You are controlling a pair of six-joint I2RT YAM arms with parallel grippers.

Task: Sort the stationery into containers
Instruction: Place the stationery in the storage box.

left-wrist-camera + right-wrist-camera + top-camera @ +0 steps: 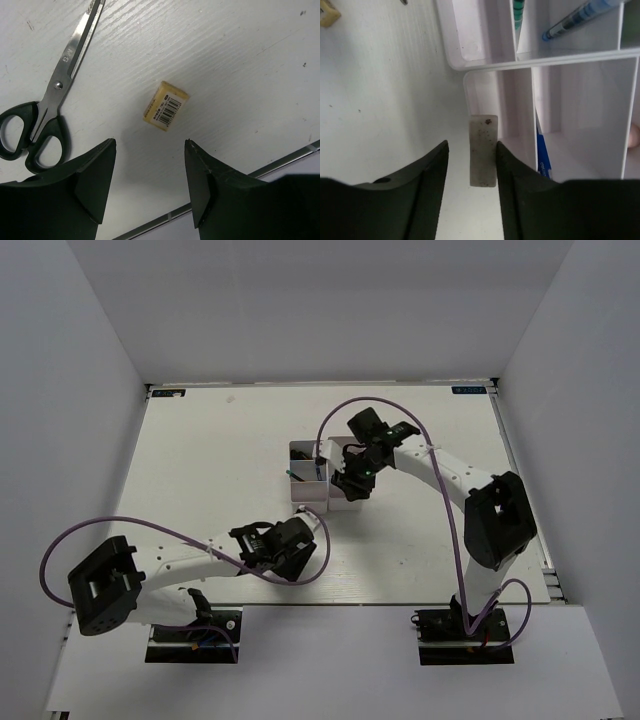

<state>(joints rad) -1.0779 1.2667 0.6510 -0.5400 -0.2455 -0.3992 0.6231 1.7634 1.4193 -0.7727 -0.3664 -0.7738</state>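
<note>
Right gripper (472, 145) poises the small white eraser (483, 150) at the bins' (580, 60) near wall, jaws wider than it (gap one side, likely letting go), while left gripper (150, 142), open and empty, straddles the beige block (165, 106) near the scissors (55, 95), presumably to pinch it.

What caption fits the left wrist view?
Open left gripper hovers over a barcoded beige block, black-handled scissors lying beside it.

White tabletop (220, 460), pale grey enclosure walls (80, 360), blue corner label (468, 390)
</note>
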